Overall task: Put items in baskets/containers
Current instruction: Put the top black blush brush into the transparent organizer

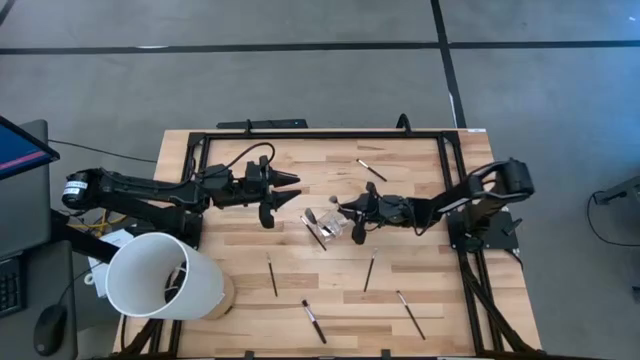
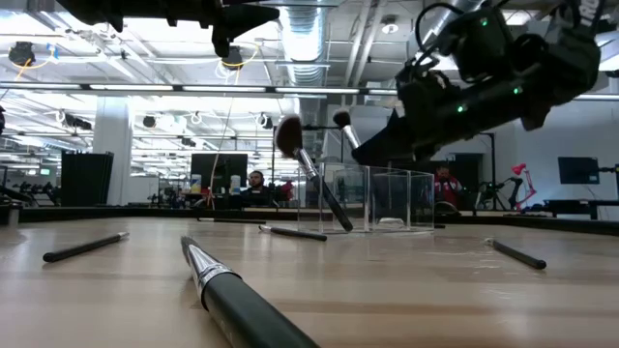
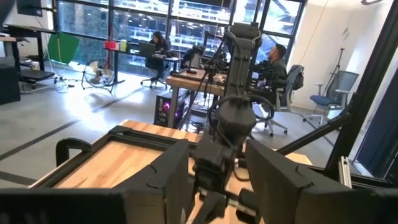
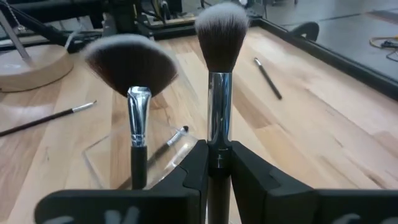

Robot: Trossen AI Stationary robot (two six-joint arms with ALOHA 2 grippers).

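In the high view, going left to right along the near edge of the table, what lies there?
White cylinder → thin brush → thicker dark brush → thin brush → angled brush.

Overhead looks straight down; low view skims the table (image 2: 406,290); wrist cameras look along their arms

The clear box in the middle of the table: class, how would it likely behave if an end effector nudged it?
The clear box looks thin-walled and light, so it would probably slide on the smooth wooden table rather than resist. A fan brush leans out over its rim, so a push might tip the box or shift that brush. Its glossy walls may be slippery to grasp.
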